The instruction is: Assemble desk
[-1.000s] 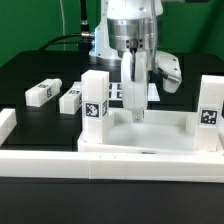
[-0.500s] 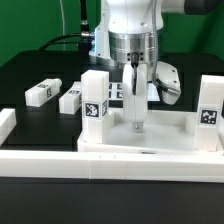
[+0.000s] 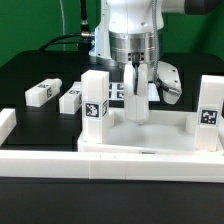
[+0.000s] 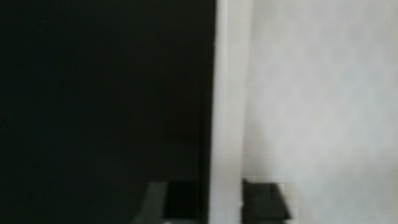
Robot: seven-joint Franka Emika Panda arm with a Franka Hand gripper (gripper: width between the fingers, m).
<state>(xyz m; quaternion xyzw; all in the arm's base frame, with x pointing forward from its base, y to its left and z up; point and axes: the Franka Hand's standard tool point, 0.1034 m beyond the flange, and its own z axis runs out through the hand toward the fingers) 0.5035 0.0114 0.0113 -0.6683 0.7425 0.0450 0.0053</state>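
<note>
The white desk tabletop (image 3: pixel 160 133) lies like a tray against the front wall. Two square tagged legs stand upright at its corners, one at the exterior view's left (image 3: pixel 95 96) and one at the right (image 3: pixel 210 108). Two more legs (image 3: pixel 41 92) (image 3: pixel 71 98) lie loose on the black table to the left. My gripper (image 3: pixel 135 117) points straight down over the tabletop's far rim. In the wrist view my gripper (image 4: pixel 217 200) is shut on that thin white rim (image 4: pixel 224 90), with a dark fingertip (image 4: pixel 180 200) on either side.
A long low white border wall (image 3: pixel 100 160) runs along the front, with a short end piece (image 3: pixel 6 122) at the exterior view's left. The marker board (image 3: pixel 116 91) shows partly behind the gripper. Cables hang at the back.
The gripper came down a little onto the tabletop's far rim and its jaws went from open to shut on it. The legs and the tabletop have not moved.
</note>
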